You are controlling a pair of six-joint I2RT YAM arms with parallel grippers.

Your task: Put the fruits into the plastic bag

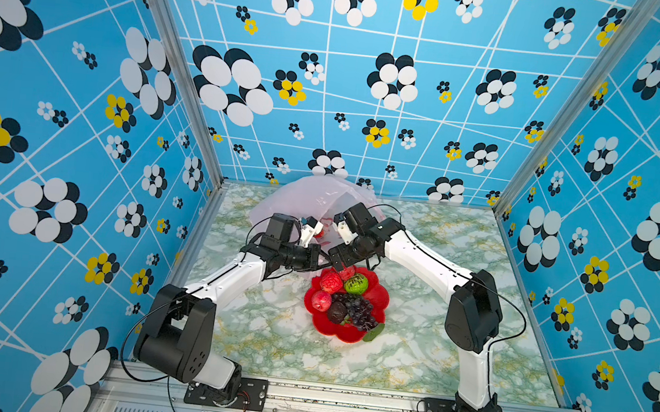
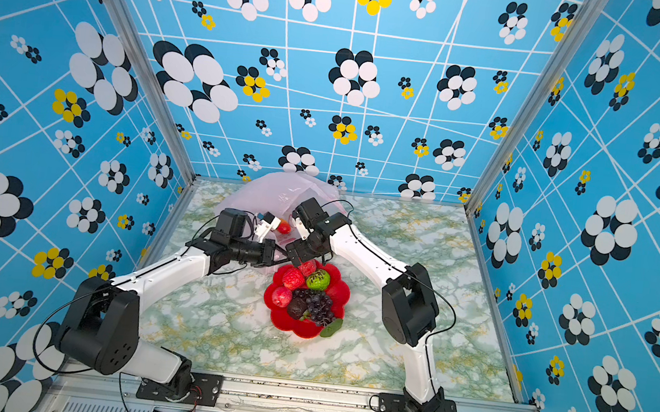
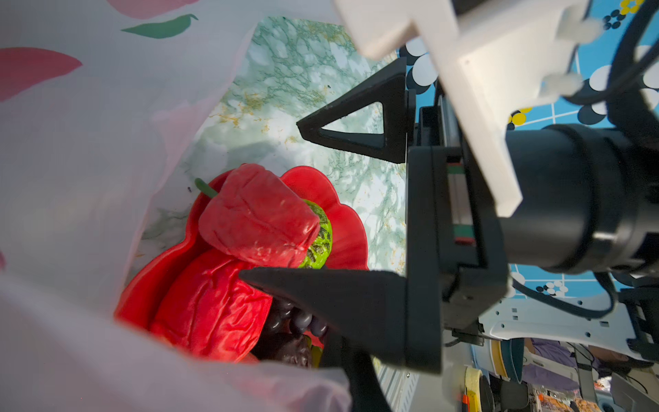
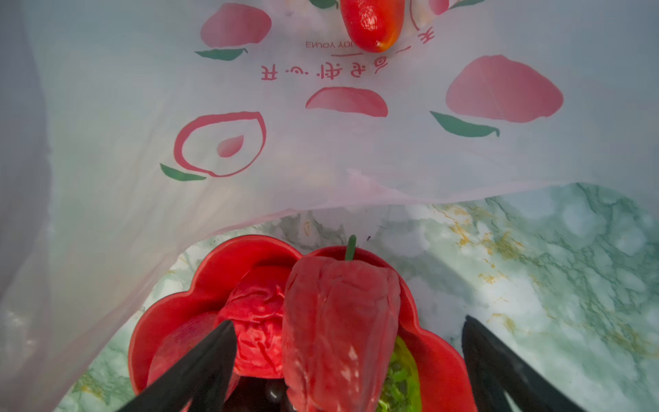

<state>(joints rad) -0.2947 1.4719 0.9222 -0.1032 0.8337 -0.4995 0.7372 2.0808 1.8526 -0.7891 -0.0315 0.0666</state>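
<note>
right fingers spread wide over a wrinkled red fruit on the plate, ready to take it; left fingers closed, apparently pinching the plastic bag rim so its mouth gapes; one glossy red fruit lies inside.

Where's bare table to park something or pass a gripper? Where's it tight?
Free: table right of the right arm, up to the wall; front strip between red plate and front rail. Tight: between plastic bag and plate, where the left gripper, shut on the bag's edge, meets the open right gripper.
</note>
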